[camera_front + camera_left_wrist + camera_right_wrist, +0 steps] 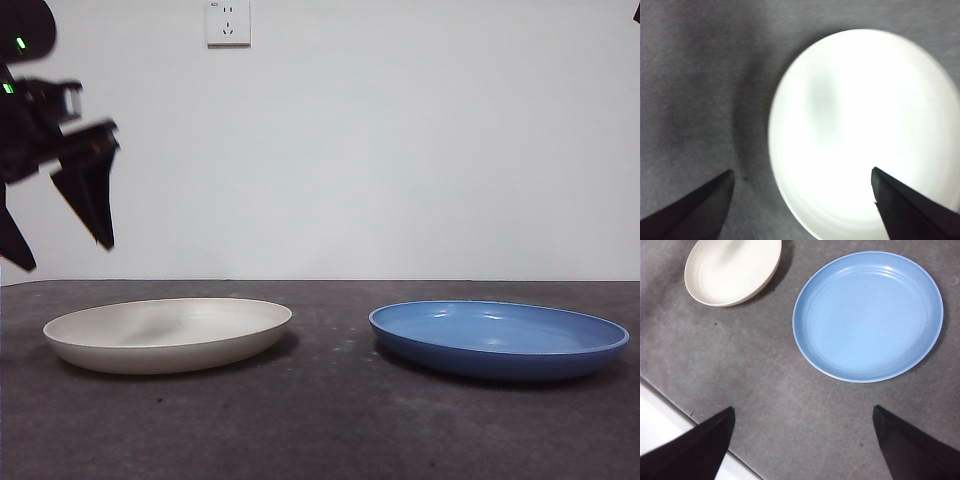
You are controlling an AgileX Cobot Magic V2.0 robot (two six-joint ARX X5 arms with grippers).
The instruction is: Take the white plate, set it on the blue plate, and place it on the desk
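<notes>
The white plate [166,335] lies flat on the desk [330,425] at the left, and the blue plate [500,340] lies flat at the right, a gap apart. My left gripper [65,252] hangs open above the white plate's left rim, not touching it. From the left wrist, the white plate [860,125] fills the space ahead of the open left gripper [802,171], with its rim between the jaws. My right gripper [803,409] is open and empty, high over the desk [765,385], looking down on the blue plate [867,315] and the white plate [732,270].
A wall socket [227,22] sits on the white wall behind. The desk's edge, with a white strip [660,425] beyond it, runs close to the right gripper. The right arm shows only as a black tip [636,10] at the front view's top corner.
</notes>
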